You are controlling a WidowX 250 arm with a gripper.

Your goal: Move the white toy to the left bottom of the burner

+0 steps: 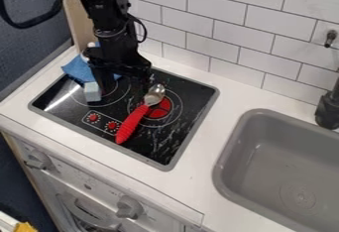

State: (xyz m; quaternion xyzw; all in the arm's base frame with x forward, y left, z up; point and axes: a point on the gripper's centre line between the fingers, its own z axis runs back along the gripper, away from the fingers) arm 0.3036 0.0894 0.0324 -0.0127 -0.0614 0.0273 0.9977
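Note:
The black gripper point(124, 86) hangs over the back left part of the black stove top point(149, 146), its two fingers spread wide apart with nothing visible between them. A small white block-like toy point(92, 92) lies on the left burner's ring, just left of the gripper's left finger. Whether that finger touches the toy, I cannot tell. The left burner point(118, 98) is partly covered by the gripper.
A spoon with a red handle point(131, 124) lies across the right burner. Behind the toy, a blue cloth point(78, 71) is bunched at the stove's back left corner. Two red knobs are at the stove's front left. A grey sink point(228, 164) is at the right, and a tiled wall stands behind.

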